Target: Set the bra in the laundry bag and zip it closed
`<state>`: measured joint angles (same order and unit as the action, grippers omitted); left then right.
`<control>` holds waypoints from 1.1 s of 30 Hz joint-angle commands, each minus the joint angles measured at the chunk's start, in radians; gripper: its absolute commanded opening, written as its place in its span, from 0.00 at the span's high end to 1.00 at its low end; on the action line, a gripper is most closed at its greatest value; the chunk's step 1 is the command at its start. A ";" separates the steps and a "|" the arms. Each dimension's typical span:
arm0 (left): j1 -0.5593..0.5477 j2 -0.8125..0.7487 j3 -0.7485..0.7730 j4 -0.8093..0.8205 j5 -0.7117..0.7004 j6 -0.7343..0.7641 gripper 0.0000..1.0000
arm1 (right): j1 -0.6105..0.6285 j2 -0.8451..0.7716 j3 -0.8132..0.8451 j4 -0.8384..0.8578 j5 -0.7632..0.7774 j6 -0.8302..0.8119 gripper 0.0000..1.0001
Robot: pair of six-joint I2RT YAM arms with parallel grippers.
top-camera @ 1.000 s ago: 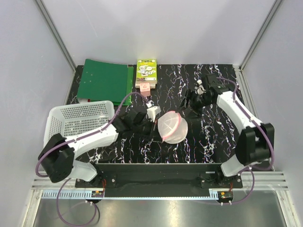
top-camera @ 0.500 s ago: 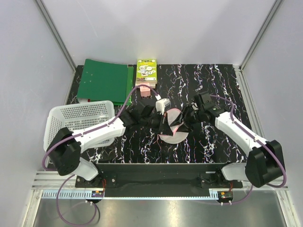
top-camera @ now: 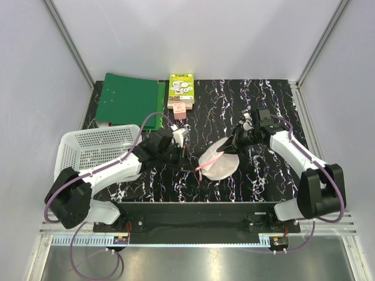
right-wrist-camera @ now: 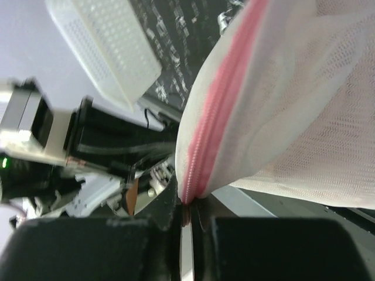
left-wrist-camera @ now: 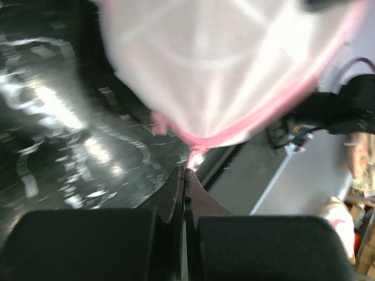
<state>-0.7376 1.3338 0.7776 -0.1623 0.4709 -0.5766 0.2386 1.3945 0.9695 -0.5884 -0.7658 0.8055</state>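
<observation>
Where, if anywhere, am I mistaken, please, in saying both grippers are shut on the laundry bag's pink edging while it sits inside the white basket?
Wrong place: in the top view the laundry bag is over the table, right of the white basket, not inside it. The left gripper and right gripper are shut on its pink edging.

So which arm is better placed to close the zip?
Left, probably: the left gripper pinches a small pink tab at the rim of the bag, seemingly the zip pull. The right gripper clamps the zip edge.

The round white mesh laundry bag [top-camera: 220, 165], edged in pink zip, sits tilted on the table [top-camera: 263, 99].
</observation>
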 commanded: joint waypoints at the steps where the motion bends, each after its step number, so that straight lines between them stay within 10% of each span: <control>1: 0.082 -0.002 0.000 -0.135 -0.028 0.122 1.00 | -0.021 0.058 0.097 0.048 -0.207 -0.150 1.00; 8: 0.144 0.177 0.265 -0.400 -0.235 0.228 1.00 | -0.025 0.129 0.208 -0.074 -0.213 -0.296 0.96; 14: 0.090 0.108 0.407 -0.471 -0.310 0.201 0.99 | -0.022 0.124 0.334 -0.390 0.129 -0.448 0.61; 19: -0.009 0.019 0.367 -0.450 -0.295 0.143 0.83 | -0.022 0.048 0.298 -0.375 0.124 -0.390 0.37; 33: -0.169 -0.223 0.109 -0.218 -0.259 -0.002 0.50 | 0.263 -0.209 0.167 -0.279 0.470 -0.198 0.23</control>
<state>-0.8768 1.1530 0.8978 -0.4915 0.2012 -0.5415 0.4572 1.2484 1.1606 -0.9295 -0.4152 0.5404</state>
